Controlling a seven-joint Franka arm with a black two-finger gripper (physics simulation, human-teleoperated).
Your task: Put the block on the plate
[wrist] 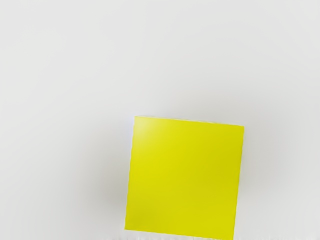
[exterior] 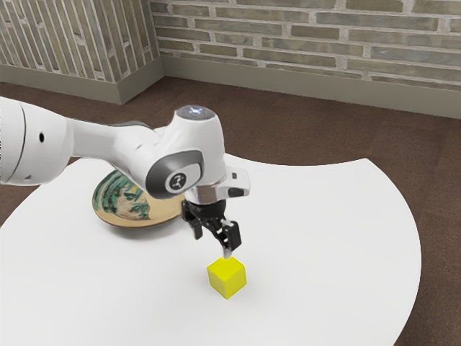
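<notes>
A yellow block (exterior: pixel 227 277) sits on the white tabletop (exterior: pixel 324 238), well in from the curved edge at the exterior view's right. It looks like a cube, with no long axis to name; one upright edge points toward the exterior camera. Its sides slant to the tabletop's far edge. The plate (exterior: pixel 115 209), patterned in green and tan, lies well apart from it, near the tabletop's edge at the exterior view's left, partly hidden by the arm (exterior: pixel 108 140). The tabletop's near edge is cut off. The hand points down above the block, its black gripper (exterior: pixel 213 244) with fingers apart. One fingertip overlaps the block's far top corner; whether they touch is unclear.
</notes>
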